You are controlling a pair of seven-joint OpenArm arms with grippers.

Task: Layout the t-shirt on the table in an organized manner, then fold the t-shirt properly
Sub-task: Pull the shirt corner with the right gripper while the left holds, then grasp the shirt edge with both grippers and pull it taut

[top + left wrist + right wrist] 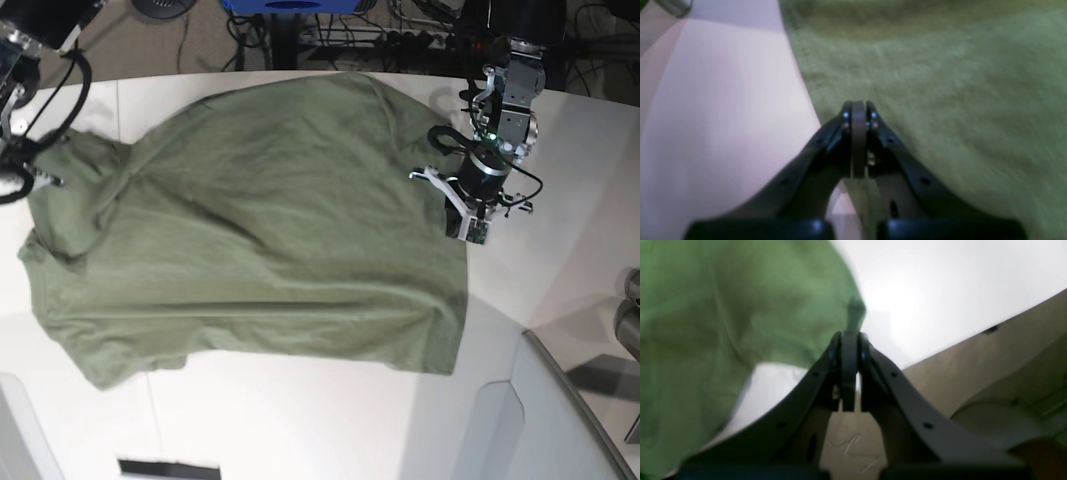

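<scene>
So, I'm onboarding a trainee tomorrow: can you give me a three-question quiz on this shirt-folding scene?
1. True or false: the olive-green cotton t-shirt lies neatly folded on the white smooth table.
2. The left gripper sits at: A) the shirt's edge, B) bare table far from it, C) the grey panel.
3. Fill in: the right gripper's jaws are ___.

Key: 1 false, it is spread out and wrinkled; 2 A; 3 shut.

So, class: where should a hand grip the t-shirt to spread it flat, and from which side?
Probably the t-shirt's lower corner nearest the camera in the base view, coming in from the bare table: that hem lies exposed but rumpled, with folds to pull out.
</scene>
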